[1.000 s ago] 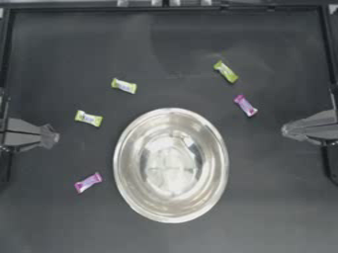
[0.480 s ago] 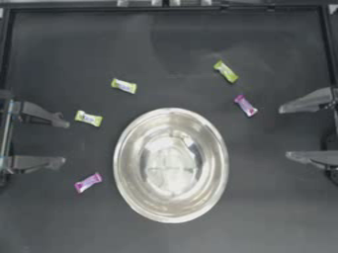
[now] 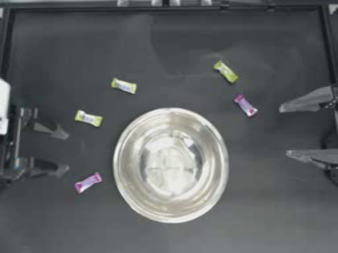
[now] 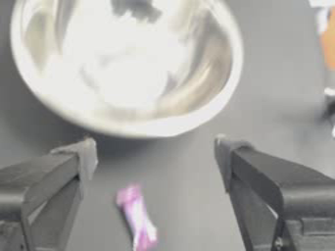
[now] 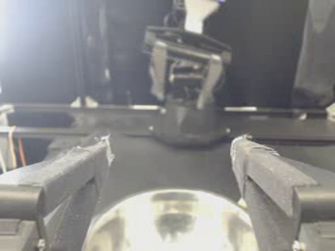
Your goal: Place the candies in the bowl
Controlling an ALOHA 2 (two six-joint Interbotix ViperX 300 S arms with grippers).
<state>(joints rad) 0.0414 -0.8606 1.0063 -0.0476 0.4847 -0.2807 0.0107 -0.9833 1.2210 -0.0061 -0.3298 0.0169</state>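
Five wrapped candies scattered on the dark bench, none inside the shiny silver bowl at centre. Yellow-green candy far-left of the bowl; second yellow-green candy left of it, well apart from the rim; third yellow-green candy toward the far right. Pink-purple candy right of the bowl's far edge, near but not touching; other pink-purple candy at the bowl's near left, just beside the rim. Left gripper at the left edge, jaws spread wide, between the left yellow-green candy and the near pink-purple one, touching neither. From the left wrist: pink-purple sweet lying between the spread jaws, bowl just beyond. Right gripper at the right edge, jaws likewise wide apart, holding nothing, well clear of the bowl. From the right wrist: bowl's rim between the jaws, left arm across the bench behind it.
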